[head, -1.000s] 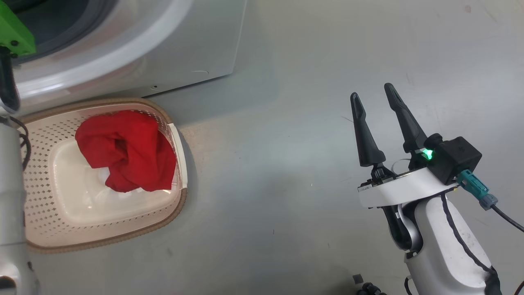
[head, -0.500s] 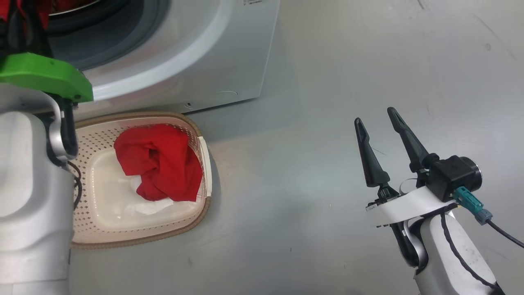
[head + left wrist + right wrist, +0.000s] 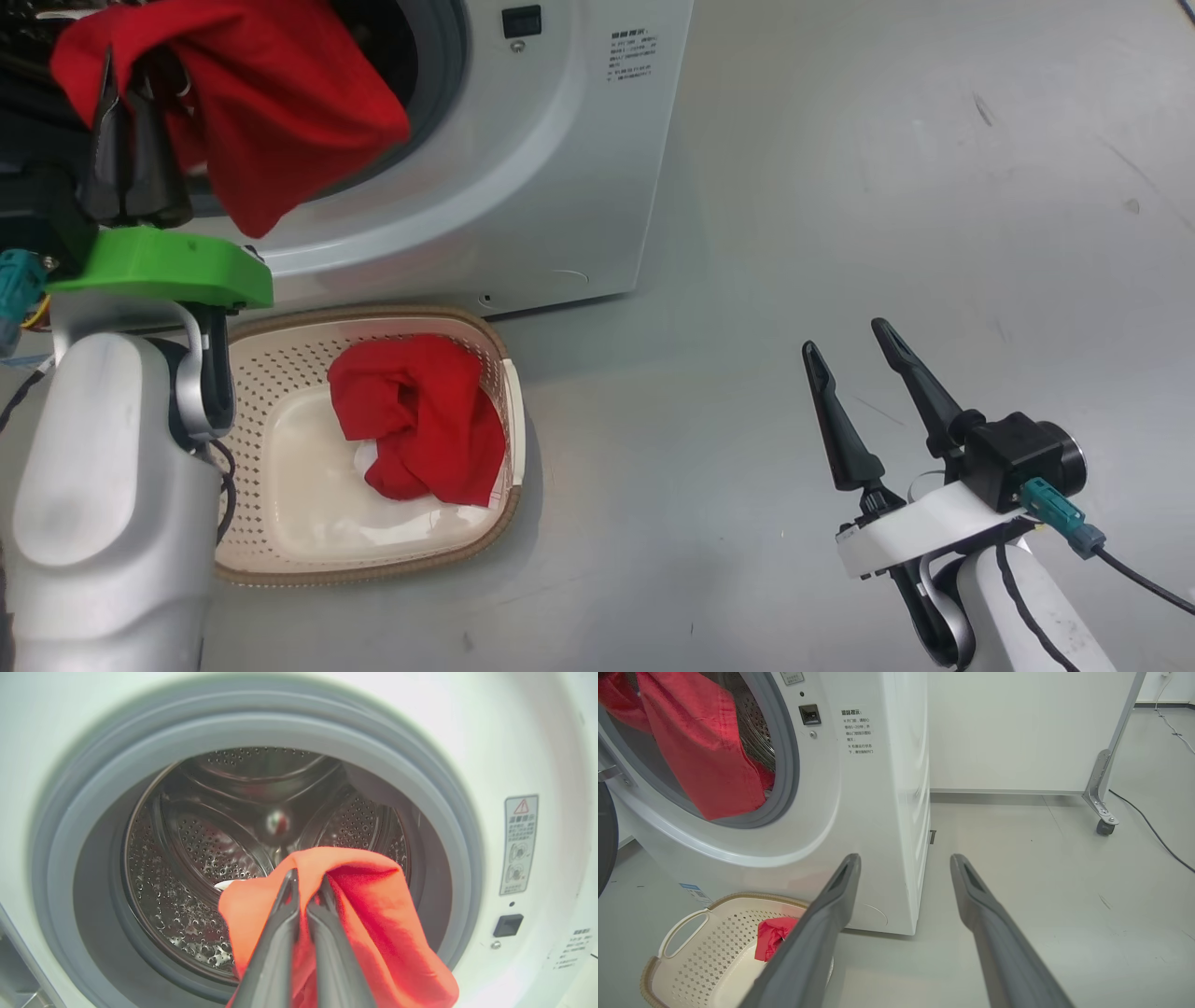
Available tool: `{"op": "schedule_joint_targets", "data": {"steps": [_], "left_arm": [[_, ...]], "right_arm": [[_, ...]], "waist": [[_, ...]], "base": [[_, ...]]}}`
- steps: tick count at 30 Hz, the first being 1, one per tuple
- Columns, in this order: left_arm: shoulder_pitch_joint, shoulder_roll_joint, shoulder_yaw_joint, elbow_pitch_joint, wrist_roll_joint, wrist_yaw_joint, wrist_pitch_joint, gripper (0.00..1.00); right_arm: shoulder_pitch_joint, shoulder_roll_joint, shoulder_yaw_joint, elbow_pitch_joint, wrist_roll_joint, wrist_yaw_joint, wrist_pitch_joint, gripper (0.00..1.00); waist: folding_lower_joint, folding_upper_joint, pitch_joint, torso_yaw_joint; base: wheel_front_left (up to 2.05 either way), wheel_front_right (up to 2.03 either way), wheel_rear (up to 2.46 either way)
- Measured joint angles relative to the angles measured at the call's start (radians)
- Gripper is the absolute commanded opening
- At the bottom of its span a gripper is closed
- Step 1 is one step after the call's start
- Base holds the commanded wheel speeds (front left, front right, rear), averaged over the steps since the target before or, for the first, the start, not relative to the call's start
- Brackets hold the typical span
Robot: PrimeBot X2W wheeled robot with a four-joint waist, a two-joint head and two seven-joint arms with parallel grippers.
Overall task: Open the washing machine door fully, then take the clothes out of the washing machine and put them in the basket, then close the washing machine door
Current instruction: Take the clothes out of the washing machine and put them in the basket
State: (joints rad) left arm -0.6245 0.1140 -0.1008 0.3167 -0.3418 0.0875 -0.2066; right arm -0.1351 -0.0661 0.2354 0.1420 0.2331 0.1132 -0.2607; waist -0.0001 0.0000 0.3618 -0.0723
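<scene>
My left gripper (image 3: 131, 84) (image 3: 307, 879) is shut on a red garment (image 3: 280, 103) (image 3: 373, 914) (image 3: 700, 751). The garment hangs in the mouth of the white washing machine (image 3: 560, 140) (image 3: 878, 788), just in front of the steel drum (image 3: 210, 849). The washing machine door stands open, with its dark rim (image 3: 603, 844) at the left edge. Below the opening, the cream basket (image 3: 271, 373) (image 3: 705, 952) sits on the floor against the machine. Another red garment (image 3: 420, 420) (image 3: 770, 938) lies in it. My right gripper (image 3: 843, 336) (image 3: 904, 858) is open and empty, off to the right above the floor.
Bare grey floor (image 3: 840, 187) stretches to the right of the machine. Further back, a metal frame leg on a caster (image 3: 1104, 826) stands by a white wall panel. A black cable (image 3: 1148, 826) runs across the floor there.
The head camera has swung up toward the machine, so the basket sits lower and further right. My left gripper with the red garment has come into view at the drum mouth. The right gripper stays open.
</scene>
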Motion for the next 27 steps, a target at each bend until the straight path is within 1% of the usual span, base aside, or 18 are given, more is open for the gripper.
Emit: {"op": "schedule_joint_targets", "data": {"steps": [13,20,27], "left_arm": [[0.135,-0.026,-0.018,-0.149,0.012,0.001,-0.024,0.00],[0.214,-0.035,-0.027,-0.213,0.016,0.006,-0.025,0.00],[0.308,-0.042,-0.043,-0.221,0.015,0.009,-0.009,0.00]], "right_arm": [[0.071,0.004,-0.010,0.000,-0.006,-0.003,0.000,1.00],[0.086,0.005,-0.007,-0.007,-0.015,-0.003,0.000,1.00],[0.090,0.006,-0.003,-0.021,-0.026,-0.003,0.000,1.00]], "waist": [[0.0000,0.0000,-0.115,0.039],[0.0000,0.0000,-0.140,0.061],[0.0000,0.0000,-0.140,0.071]], "base": [[0.00,0.00,0.00],[0.00,0.00,0.00],[0.00,0.00,0.00]]}}
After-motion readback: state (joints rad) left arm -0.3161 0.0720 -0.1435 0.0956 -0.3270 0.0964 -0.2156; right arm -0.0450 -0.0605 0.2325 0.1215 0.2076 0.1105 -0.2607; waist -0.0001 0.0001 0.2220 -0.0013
